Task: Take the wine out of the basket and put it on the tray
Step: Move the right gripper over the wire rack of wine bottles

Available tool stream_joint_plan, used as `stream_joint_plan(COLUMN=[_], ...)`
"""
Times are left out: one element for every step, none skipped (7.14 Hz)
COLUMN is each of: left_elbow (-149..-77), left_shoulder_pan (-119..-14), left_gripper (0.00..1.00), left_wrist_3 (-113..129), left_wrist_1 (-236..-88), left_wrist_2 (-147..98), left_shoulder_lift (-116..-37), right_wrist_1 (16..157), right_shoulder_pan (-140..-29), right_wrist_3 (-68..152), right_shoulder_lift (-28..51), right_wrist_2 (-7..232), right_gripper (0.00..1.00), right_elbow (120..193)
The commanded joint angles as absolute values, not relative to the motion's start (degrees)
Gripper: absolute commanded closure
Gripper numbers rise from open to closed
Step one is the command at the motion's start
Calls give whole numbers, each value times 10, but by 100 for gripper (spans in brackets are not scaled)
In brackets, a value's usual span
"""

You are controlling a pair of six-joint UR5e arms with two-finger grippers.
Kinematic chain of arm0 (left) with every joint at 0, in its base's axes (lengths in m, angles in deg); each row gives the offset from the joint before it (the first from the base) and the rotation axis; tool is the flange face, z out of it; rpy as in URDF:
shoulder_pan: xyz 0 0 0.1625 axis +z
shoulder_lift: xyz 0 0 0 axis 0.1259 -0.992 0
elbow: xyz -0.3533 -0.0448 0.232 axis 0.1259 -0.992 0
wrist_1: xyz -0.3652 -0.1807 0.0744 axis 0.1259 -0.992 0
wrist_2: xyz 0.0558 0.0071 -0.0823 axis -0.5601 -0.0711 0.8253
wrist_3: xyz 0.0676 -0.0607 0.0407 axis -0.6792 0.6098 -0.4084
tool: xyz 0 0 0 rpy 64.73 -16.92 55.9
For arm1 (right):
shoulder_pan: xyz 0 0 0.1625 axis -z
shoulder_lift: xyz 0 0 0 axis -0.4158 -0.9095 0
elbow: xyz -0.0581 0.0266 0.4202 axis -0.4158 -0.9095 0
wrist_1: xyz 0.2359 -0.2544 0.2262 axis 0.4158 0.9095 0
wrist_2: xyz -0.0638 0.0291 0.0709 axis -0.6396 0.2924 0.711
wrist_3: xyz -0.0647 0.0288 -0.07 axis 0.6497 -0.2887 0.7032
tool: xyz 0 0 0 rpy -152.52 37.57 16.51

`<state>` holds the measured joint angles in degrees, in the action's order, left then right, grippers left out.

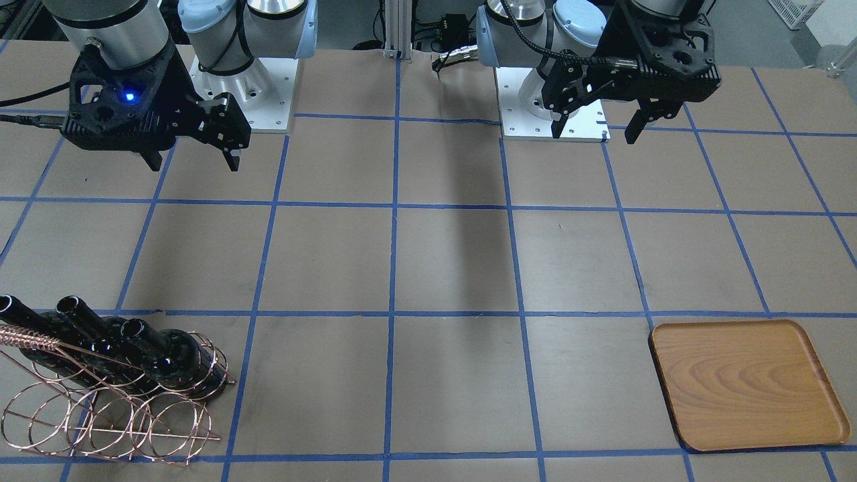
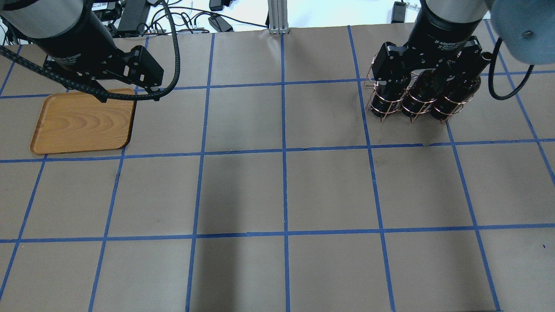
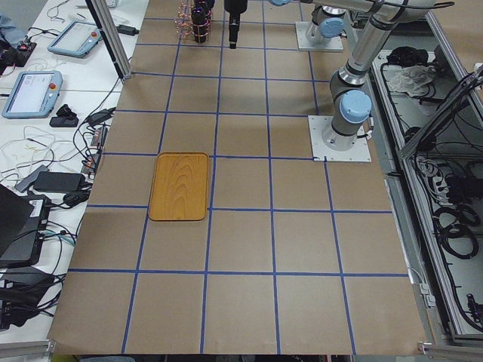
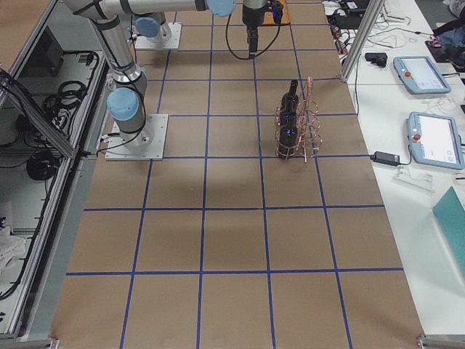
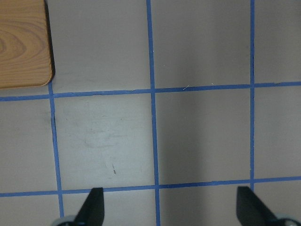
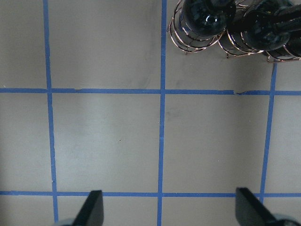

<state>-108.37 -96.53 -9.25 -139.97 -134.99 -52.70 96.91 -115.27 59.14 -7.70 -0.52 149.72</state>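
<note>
Exterior front-facing: approach step; bottles (image 1: 171, 358) untouched in basket (image 1: 30, 338). Jaws of right gripper (image 1: 194, 158), left gripper (image 1: 596, 130) splayed, holding nothing. Next: seize bottle neck with right gripper, carry to tray (image 1: 743, 385).

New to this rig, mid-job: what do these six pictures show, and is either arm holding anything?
A two-armed robot works at a table marked with blue tape. Four pictures come from fixed cameras: one facing the robot, one over its shoulders, one at each table end. Two come from wrist cameras looking down at the table. In the facing view the left end effector sits on the right, the right end effector on the left. Both are open and hold nothing. Three dark wine bottles sit in a copper wire basket on the robot's right; the wooden tray on its left is bare.
</note>
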Motion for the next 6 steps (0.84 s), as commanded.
stream_joint_plan(left_elbow=[-1085,-1085,-1085,-1084,-1084,-1085], left_shoulder_pan=[-965,-965,-965,-965,-965,-965], left_gripper=[0,0,0,0,0,0], left_wrist_3=[-92,-92,-92,-92,-92,-92], left_wrist_1=[-1400,-1400,-1400,-1400,-1400,-1400], left_wrist_2=[-1350,-1350,-1350,-1350,-1349,-1349], left_shoulder_lift=[-527,-527,-527,-527,-527,-527], right_wrist_1=[967,972,994,1001,999,998], right_shoulder_pan=[-1153,-1153,-1152,-1151,-1150,-1150], right_wrist_3=[591,592,586,587,588,588], right_shoulder_lift=[-77,-77,-76,-75,-78,-79], right_wrist_2=[-5,-4,-4,-5,0,1], right_gripper=[0,0,0,0,0,0], right_elbow=[1498,1498,1498,1498,1498,1498])
